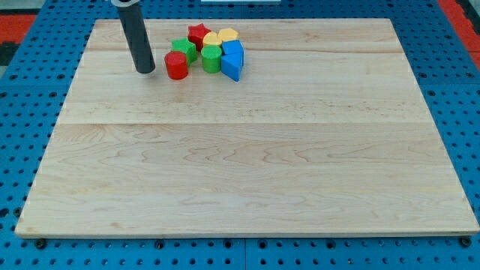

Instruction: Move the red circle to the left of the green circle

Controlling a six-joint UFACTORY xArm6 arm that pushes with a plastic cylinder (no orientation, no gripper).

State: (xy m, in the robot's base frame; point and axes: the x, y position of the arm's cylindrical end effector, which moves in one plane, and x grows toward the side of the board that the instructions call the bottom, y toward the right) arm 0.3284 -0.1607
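Observation:
The red circle (pixel 176 66) stands on the wooden board near the view's top, left of centre. The green circle (pixel 211 58) is just to its right, a small gap between them. My tip (pixel 145 70) rests on the board a short way left of the red circle, not touching it. A green block (pixel 183 49) of unclear shape sits just above the red circle.
A red star (pixel 198 33), two yellow blocks (pixel 212 39) (pixel 228 35) and two blue blocks (pixel 232 51) (pixel 232 67) cluster around the green circle. The wooden board (pixel 247 165) lies on a blue pegboard (pixel 22 112).

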